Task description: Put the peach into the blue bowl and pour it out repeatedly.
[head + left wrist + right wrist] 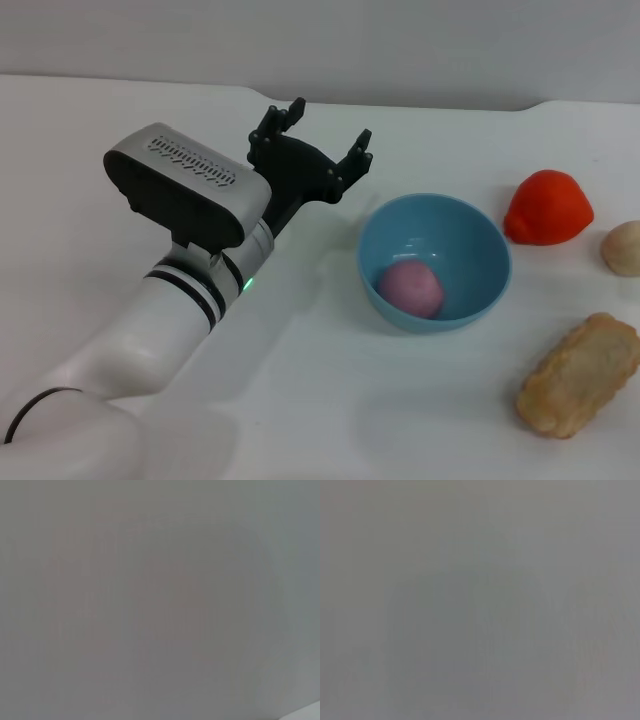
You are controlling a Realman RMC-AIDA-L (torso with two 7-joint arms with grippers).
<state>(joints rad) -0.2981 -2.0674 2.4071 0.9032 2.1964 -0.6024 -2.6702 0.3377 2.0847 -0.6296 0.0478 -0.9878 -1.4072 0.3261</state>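
In the head view the pink peach point(410, 288) lies inside the blue bowl point(478, 232), which stands upright on the white table. My left gripper point(318, 140) is open and empty, raised above the table just left of and behind the bowl, apart from it. My right arm is out of view. Both wrist views show only a plain grey blur.
A red-orange pear-shaped fruit point(547, 207) sits right of the bowl. A pale beige lump point(623, 248) lies at the right edge. A tan bread-like piece point(580, 374) lies at the front right. The table's far edge meets a grey wall.
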